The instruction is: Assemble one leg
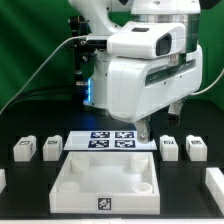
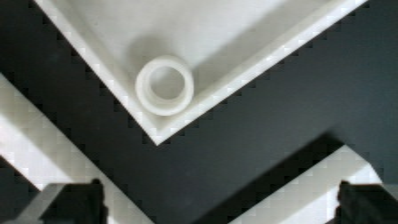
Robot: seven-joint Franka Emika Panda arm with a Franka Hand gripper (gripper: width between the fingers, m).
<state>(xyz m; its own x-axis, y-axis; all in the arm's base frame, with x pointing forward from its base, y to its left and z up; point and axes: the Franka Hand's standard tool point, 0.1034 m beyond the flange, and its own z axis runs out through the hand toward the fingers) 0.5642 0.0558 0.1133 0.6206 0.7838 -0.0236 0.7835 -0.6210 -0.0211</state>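
Task thing: the leg [image 1: 170, 147] is a small white plastic block with a black-and-white square tag on one face. It sits on the black table, just to the exterior view's right of the marker board [image 1: 112, 140].
Its twins: right outer block [image 1: 196, 149], left inner block [image 1: 50, 148] and left outer block [image 1: 22, 150] are in the same row. None is seated in a socket.
Gripper: the two-finger gripper [image 1: 160, 122] [image 2: 214, 205] hangs clear of every block. Its jaws are spread wide with nothing between them.
Below it: the wrist view looks down on a corner of the large white square tray-like piece [image 1: 60, 205] [image 2: 196, 30] and one round socket [image 2: 164, 85].
Handling: expect the leg to be light, stiff and not fragile. Its smooth plastic may slip or tip under an off-centre pinch.
Where to hold: close on two opposite flat sides, around mid-height.
Hidden from you: the arm's bulk covers the table behind the marker board. White pieces are cut off at both edges of the exterior view. The wrist view shows no leg. The fingertips there are dark and blurred. How the leg mates with the socket cannot be made out.
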